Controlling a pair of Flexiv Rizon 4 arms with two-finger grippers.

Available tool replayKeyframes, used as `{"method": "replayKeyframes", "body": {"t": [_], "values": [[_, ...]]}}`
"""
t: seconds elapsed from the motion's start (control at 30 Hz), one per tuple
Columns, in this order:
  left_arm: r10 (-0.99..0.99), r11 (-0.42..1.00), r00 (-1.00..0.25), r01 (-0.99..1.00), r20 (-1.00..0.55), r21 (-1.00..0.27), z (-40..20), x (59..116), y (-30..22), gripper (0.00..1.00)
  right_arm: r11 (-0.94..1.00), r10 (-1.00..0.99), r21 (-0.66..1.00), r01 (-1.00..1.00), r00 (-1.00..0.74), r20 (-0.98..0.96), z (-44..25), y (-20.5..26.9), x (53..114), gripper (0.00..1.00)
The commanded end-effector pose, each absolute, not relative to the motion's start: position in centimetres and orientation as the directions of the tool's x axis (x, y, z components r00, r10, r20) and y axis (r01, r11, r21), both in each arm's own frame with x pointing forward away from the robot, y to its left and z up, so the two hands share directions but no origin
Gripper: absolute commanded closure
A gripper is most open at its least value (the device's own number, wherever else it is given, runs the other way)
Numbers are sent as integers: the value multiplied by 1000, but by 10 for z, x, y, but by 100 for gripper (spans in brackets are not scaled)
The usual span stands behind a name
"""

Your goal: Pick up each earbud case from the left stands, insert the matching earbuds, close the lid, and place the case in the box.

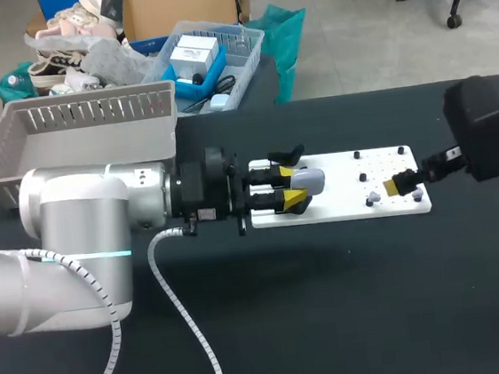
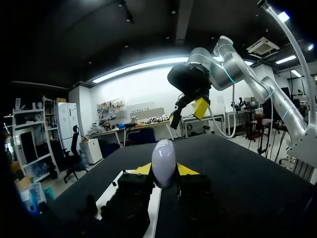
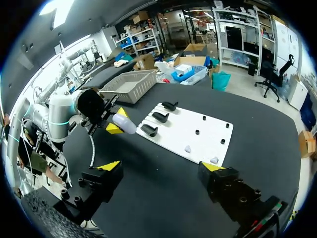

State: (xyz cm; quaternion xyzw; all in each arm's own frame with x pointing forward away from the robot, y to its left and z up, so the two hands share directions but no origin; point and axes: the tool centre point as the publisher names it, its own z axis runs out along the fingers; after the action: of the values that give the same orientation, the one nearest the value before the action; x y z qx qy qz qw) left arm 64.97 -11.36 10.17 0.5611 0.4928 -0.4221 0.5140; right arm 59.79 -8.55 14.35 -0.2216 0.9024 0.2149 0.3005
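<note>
The left gripper [image 1: 292,188] is clamped on the earbud case [image 1: 310,181]. Its two yellow fingertips press the pale grey, rounded case from either side. In the left wrist view the case stands up between those tips with its rounded end pointing away from the wrist. In the head view this sits just right of the frame's centre, with the case over the left end of the white board [image 1: 337,173]. From the right wrist view the case hangs off the surface, just beside the nearest of the three black stands [image 3: 160,116] that run along that end of the board.

The right gripper [image 1: 401,183] has its jaws spread wide with nothing between them. In the head view it is at the right of the frame, over the right end of the board. The two small earbuds [image 1: 374,198] lie on the board's lower right part, one just left of the gripper's yellow tips and the other close under them. A few little black pegs dot that half of the board.

The board lies on the black table [image 1: 333,303]. The grey slatted box [image 1: 88,97] stands at the upper left of the head view, well apart from the case.
</note>
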Motion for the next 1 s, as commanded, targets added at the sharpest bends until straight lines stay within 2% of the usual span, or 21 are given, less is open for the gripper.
{"method": "replayKeyframes", "body": {"t": [0.03, 0.33, 1.0], "values": [[119, 11, 158, 987, -980, 161, 102, 651, -113, 100, 860, -272, 182, -477, -729, -628, 137, -65, 601, 0], [121, 10, 154, 988, -981, 156, 100, 650, -112, 100, 848, -305, 171, -502, -725, -618, 134, -32, 598, 0], [118, 2, 152, 988, -981, 154, 98, 647, -113, 100, 837, -320, 181, -516, -730, -603, 127, -12, 605, 0]]}}
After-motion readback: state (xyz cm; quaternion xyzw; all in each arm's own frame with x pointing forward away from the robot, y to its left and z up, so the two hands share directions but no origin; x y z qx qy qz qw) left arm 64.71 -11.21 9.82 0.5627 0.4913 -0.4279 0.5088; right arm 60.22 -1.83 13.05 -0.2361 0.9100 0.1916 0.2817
